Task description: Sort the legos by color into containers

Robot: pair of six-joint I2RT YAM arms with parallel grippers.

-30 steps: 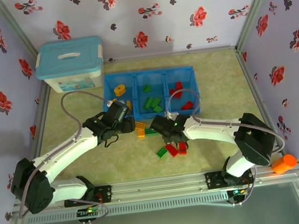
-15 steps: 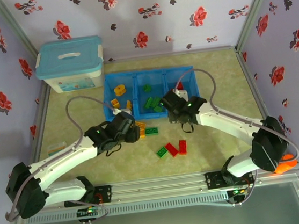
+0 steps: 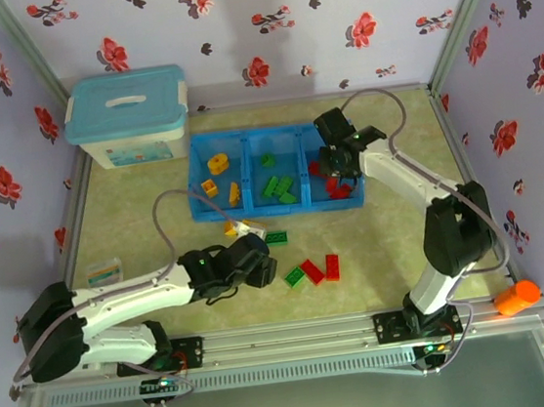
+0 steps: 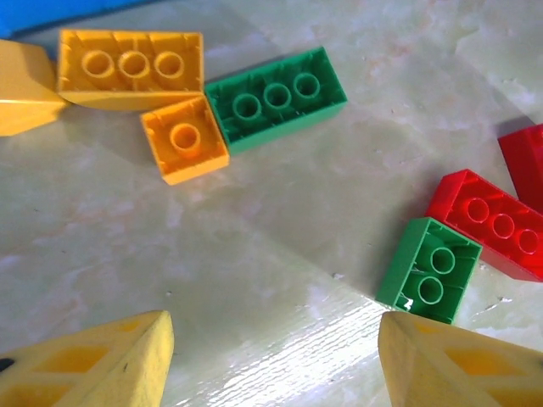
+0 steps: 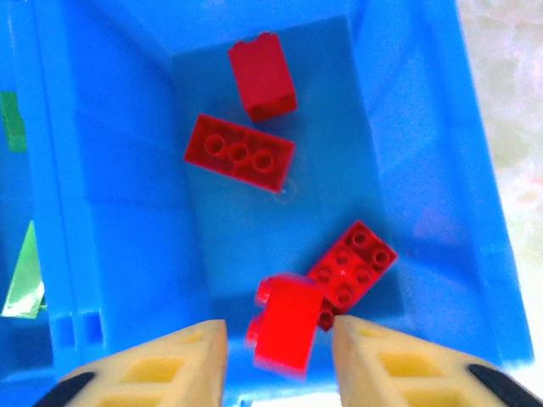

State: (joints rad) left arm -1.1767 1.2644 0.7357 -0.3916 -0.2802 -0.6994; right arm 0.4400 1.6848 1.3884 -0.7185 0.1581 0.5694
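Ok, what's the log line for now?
left end effector: open, by loose bricks | right end effector: open, red brick between fingers, over tray

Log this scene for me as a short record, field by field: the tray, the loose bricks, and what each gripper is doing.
tray: blue tray, three compartments: orange-yellow left, green middle, red right
loose legos: orange-yellow, green and red, on the table in front of the tray
left gripper: open, empty, low over the loose legos
right gripper: jaws apart above the red compartment
red brick: blurred, between the right fingers, apparently dropping in
storage box: lid on, left of the tray
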